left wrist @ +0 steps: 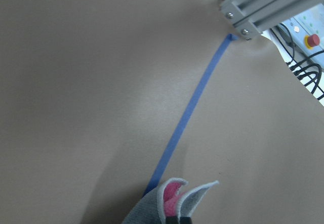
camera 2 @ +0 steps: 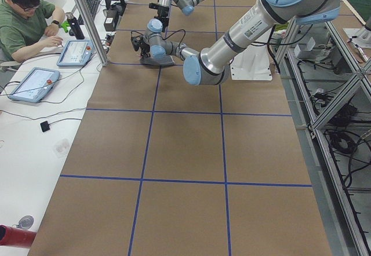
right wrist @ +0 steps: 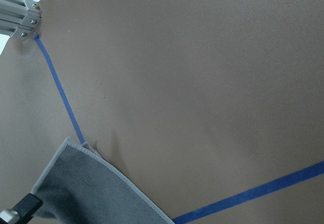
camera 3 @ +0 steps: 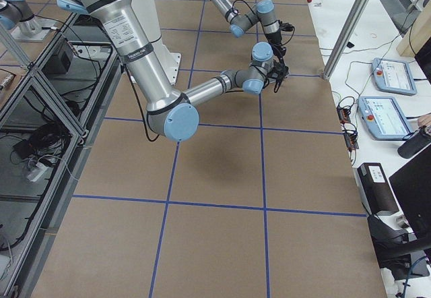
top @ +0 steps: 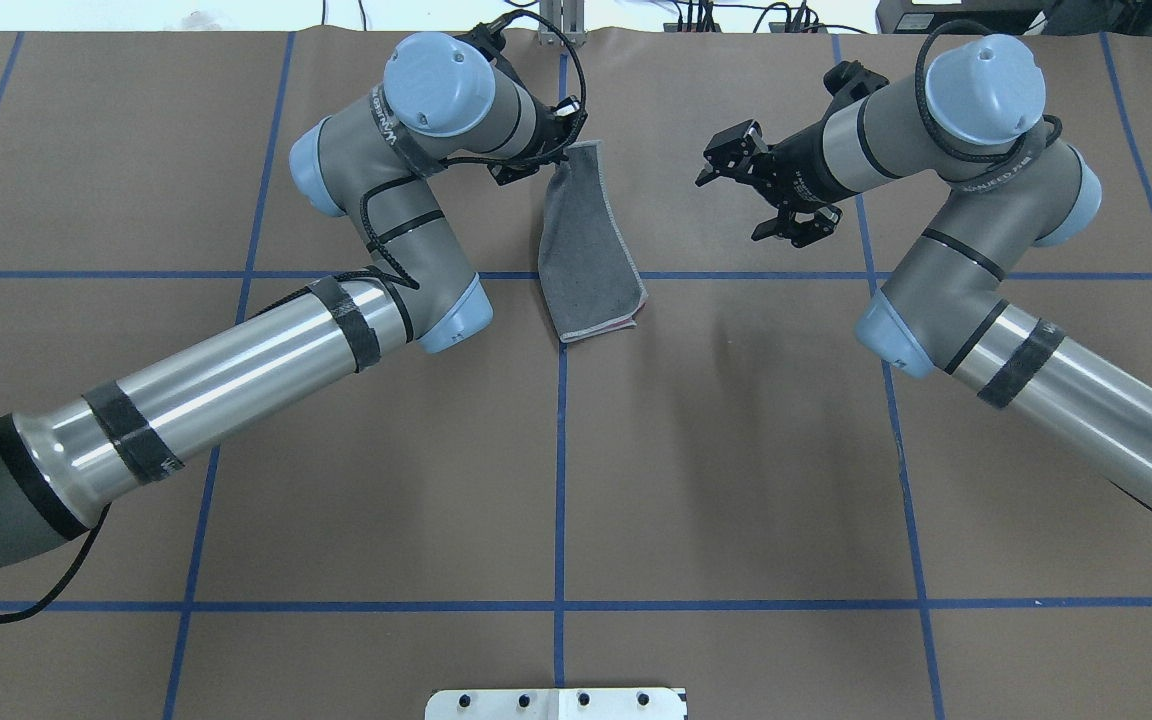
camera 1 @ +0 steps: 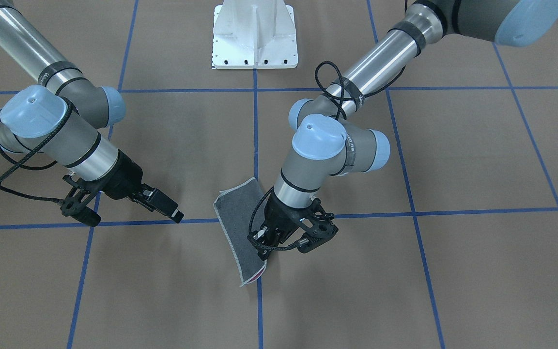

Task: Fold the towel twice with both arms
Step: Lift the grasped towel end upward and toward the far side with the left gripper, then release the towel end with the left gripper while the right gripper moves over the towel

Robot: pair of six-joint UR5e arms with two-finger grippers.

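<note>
The towel [top: 588, 255] lies near the table's far middle as a narrow folded strip, dark grey face up, with a pink-red edge showing at its near corner. It also shows in the front-facing view [camera 1: 239, 228]. My left gripper [top: 562, 158] is shut on the strip's far corner. The left wrist view shows that pinched corner [left wrist: 174, 196] with grey and pink layers. My right gripper [top: 751, 190] hangs open and empty to the right of the towel, apart from it. The right wrist view shows the towel's grey face [right wrist: 86, 188] at lower left.
Brown paper with blue tape lines [top: 561, 450] covers the table. The white pedestal base [camera 1: 255, 34] stands at the robot's side. An aluminium frame post [left wrist: 263, 3] stands at the table's far edge. An operator [camera 2: 23, 18] sits beyond it with tablets.
</note>
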